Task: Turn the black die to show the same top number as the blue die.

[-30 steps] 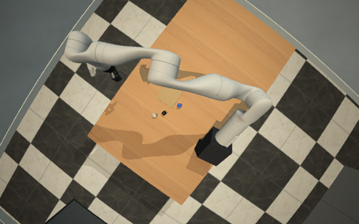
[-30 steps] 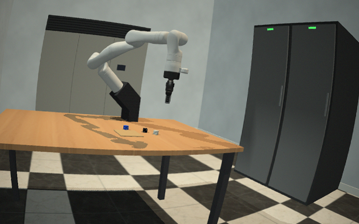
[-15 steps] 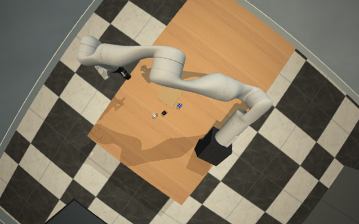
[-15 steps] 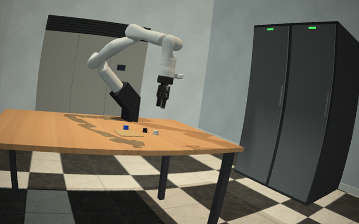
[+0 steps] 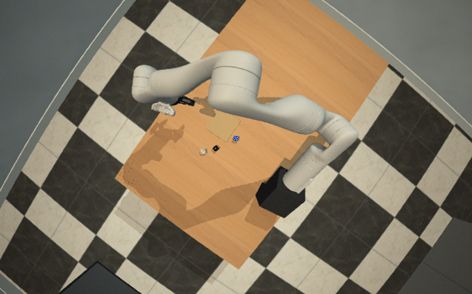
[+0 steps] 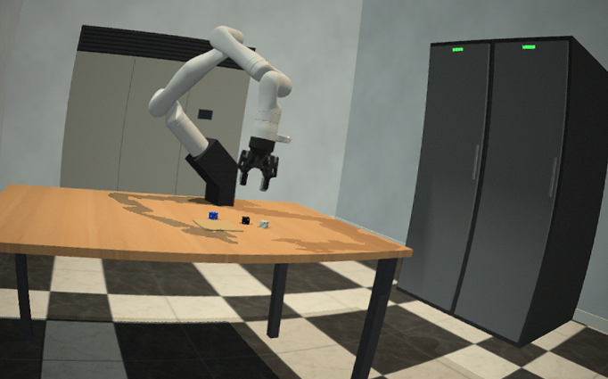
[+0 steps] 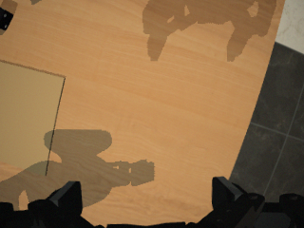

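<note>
The claw is seen spread to full width with nothing between its fingers, pointed downward and suspended well above the table, near the table's edge. Its two dark fingertips appear at the bottom of the wrist view, and its shadow is cast on the wood below.

The tan mat lies flat on the table, off to one side of the claw, with no die on it. The black die rests on the bare wood just beside the mat, not on it. It is flanked by the white die and the blue die, each set a short way apart from it in a rough row; none touches another. The top faces cannot be read with certainty.

The white arm arches across the table from a black pedestal at the table's edge. A dark double-door cabinet stands on the chequered floor.
</note>
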Action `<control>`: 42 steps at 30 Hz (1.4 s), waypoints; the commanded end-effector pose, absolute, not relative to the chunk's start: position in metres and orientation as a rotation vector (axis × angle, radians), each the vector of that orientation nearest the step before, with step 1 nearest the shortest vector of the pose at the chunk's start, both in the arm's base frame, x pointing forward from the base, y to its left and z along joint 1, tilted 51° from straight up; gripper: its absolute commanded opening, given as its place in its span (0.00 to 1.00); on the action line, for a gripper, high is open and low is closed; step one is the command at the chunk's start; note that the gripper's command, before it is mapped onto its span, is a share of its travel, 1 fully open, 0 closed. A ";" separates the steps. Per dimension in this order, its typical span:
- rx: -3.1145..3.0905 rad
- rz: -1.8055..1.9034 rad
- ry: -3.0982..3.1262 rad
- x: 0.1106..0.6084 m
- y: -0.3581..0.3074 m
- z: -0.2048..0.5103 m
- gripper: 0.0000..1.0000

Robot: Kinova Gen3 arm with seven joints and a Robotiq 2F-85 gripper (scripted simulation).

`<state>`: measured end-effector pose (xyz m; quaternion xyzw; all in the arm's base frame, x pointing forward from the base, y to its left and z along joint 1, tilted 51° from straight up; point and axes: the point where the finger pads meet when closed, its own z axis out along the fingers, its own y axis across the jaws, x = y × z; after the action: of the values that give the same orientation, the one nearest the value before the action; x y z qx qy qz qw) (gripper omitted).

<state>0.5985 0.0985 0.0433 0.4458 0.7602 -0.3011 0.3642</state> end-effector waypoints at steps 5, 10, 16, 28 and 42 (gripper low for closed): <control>0.948 -0.879 2.109 0.553 0.089 0.041 1.00; 0.675 -0.995 2.275 0.509 0.071 0.032 1.00; 0.349 -1.101 2.438 0.457 0.053 0.023 1.00; -0.070 -1.193 2.595 0.390 0.032 0.016 1.00; -0.238 -1.217 2.643 0.364 0.024 0.015 1.00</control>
<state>0.3650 0.0230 0.0145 -0.0794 0.8994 -0.4154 0.1108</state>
